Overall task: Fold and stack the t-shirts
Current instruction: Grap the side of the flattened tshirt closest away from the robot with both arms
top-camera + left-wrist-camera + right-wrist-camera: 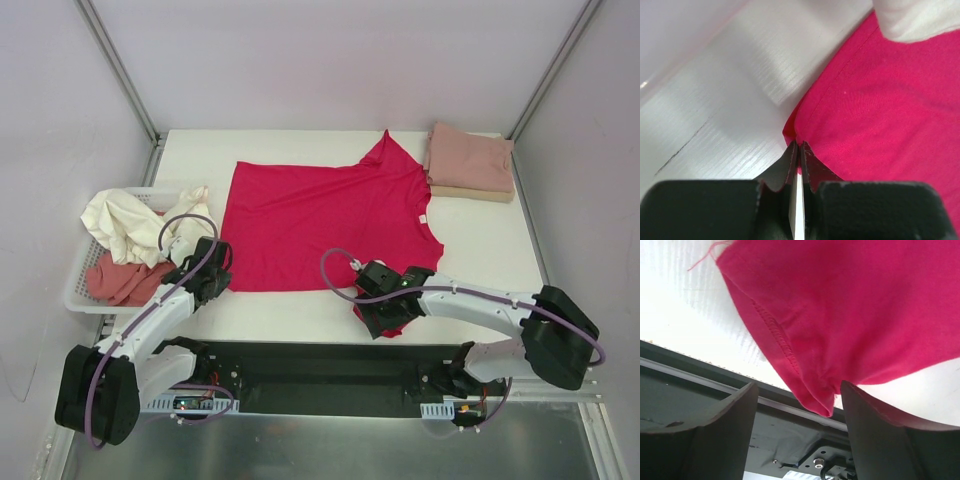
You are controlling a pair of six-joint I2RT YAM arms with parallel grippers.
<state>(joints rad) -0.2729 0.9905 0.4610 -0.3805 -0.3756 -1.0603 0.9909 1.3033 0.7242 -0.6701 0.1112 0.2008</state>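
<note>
Nearest, at left: left gripper with fingers pressed together on the near hem corner of the crimson t-shirt (white basket just to its left). Spread flat mid-table, long axis running left to right, hem pointing left and collar right. At right: right gripper with fingers apart astride the near sleeve, fabric hanging between them, not yet nipped; each arm nearest its own end, probably for a fold toward the far edge.

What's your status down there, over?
Left tool shut on hem corner of red t-shirt. Right tool open, astride its near sleeve. Shirt spread on table. Nothing blocking; basket left, folded stack far right.
</note>
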